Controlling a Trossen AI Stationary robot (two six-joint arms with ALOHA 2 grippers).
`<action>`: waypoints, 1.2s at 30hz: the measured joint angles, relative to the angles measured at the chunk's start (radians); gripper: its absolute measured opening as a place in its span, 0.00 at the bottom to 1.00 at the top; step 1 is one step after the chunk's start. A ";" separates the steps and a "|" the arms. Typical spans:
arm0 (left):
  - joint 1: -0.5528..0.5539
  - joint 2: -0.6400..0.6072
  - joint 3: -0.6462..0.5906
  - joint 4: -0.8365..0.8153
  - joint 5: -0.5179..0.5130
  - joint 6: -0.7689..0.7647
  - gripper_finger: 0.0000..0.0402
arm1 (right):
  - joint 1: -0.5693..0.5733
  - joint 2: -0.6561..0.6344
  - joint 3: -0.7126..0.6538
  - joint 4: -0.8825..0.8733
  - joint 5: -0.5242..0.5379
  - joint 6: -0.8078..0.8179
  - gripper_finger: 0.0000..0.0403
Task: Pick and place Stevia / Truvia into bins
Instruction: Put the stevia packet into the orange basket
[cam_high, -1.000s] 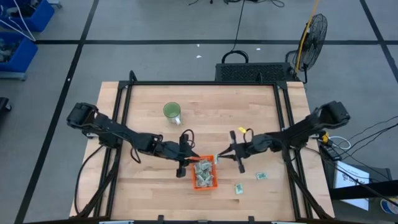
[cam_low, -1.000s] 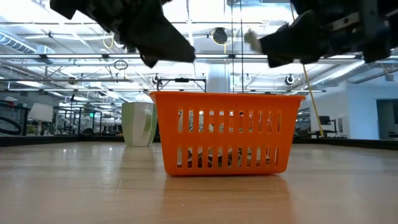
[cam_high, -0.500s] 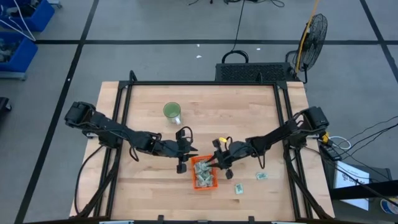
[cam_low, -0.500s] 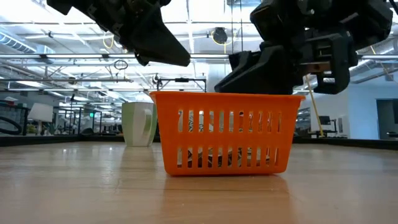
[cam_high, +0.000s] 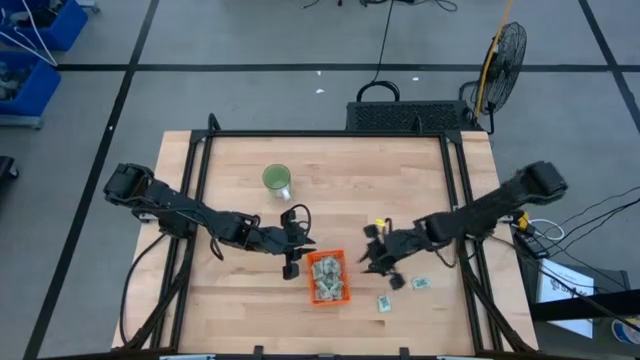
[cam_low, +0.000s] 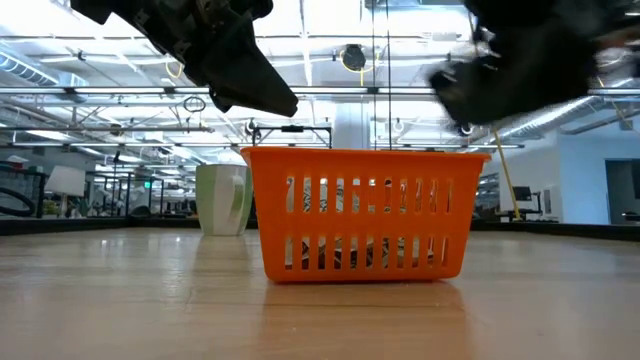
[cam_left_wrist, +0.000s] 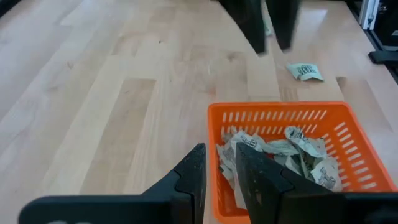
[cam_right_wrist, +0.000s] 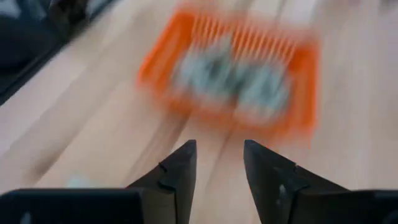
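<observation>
The orange tray (cam_high: 328, 277) sits near the front middle of the table, already heaped with crumpled pale green sachets (cam_left_wrist: 283, 155), and two sachets lie loose on the wood off to its right: one sachet (cam_high: 383, 303) close to the tray's right front corner, the other sachet (cam_high: 421, 283) farther right. The right gripper (cam_high: 381, 262) is clearly the nearer one — it hovers just right of the tray, with both loose sachets a little forward of it toward the table's front edge, the first almost directly in front of its fingertips. Its fingers (cam_right_wrist: 177, 171) stand apart with a plain gap between them, and nothing shows in that gap, so it looks empty. The left gripper (cam_high: 291, 262) hangs at the tray's left wall, on the wrong side for either sachet; in its wrist view its fingers (cam_left_wrist: 194, 171) stand only narrowly apart and grip nothing visible. The next pick looks like the right arm's job — a short reach toward the front edge. The farther sachet's long axis appears to run roughly crosswise, the nearer one's front to back, though that is too small to tell surely.
</observation>
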 joint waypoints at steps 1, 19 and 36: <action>0.000 0.000 0.000 0.000 0.000 0.000 0.23 | 0.013 -0.035 0.000 -0.106 -0.005 0.058 0.31; 0.032 0.000 0.000 0.002 0.000 0.052 0.23 | 0.339 -0.157 -0.106 -0.656 -0.077 0.841 0.33; 0.075 0.000 0.000 0.000 0.005 0.109 0.23 | 0.378 -0.086 -0.162 -0.565 0.032 0.808 0.16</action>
